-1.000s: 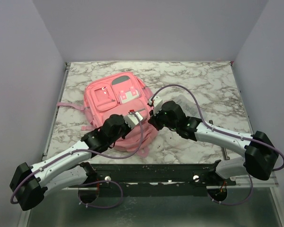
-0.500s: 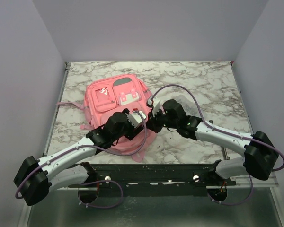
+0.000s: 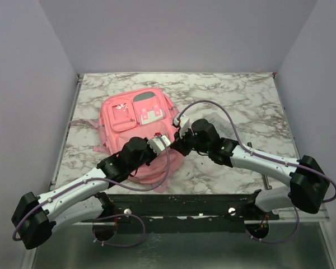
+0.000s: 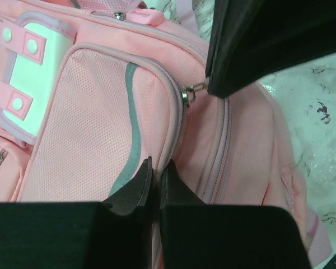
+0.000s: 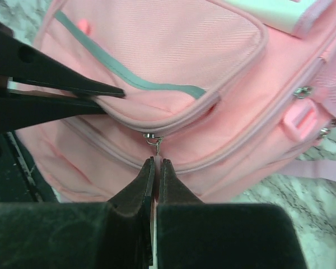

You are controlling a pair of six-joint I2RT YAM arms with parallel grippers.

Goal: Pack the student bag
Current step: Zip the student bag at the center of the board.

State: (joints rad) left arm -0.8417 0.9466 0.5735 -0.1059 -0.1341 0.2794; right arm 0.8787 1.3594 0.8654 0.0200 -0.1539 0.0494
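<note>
Clearly the student bag (image 3: 131,120) is a soft, floppy thing: pink woven cloth lying slumped flat on the marbled bench (image 3: 241,95), left of centre, front side up. We judge it light unless much is already inside. It has no stiffness at all, so a tug on the cloth would drag or bunch the whole bag rather than open it. One hold has to anchor it while the other works the zip.

The best places to take hold are small and firm: the metal zip pull (image 5: 154,139) and the piped rim of the front pocket (image 4: 95,129). The right pincer (image 5: 157,163) is closed tight on the tab of that pull, just below the pocket's corner. The left pincer (image 4: 155,168) is pinched shut too, its tips at the pocket's rim, and it seems to us to nip a fold of cloth there.

The pocket face is a fine, mesh-like weave crossed by a curved grey trim (image 5: 151,85). The patch (image 4: 28,84) beside it is smooth and pale, with round pink studs. The shiny pull may prove slippery.
</note>
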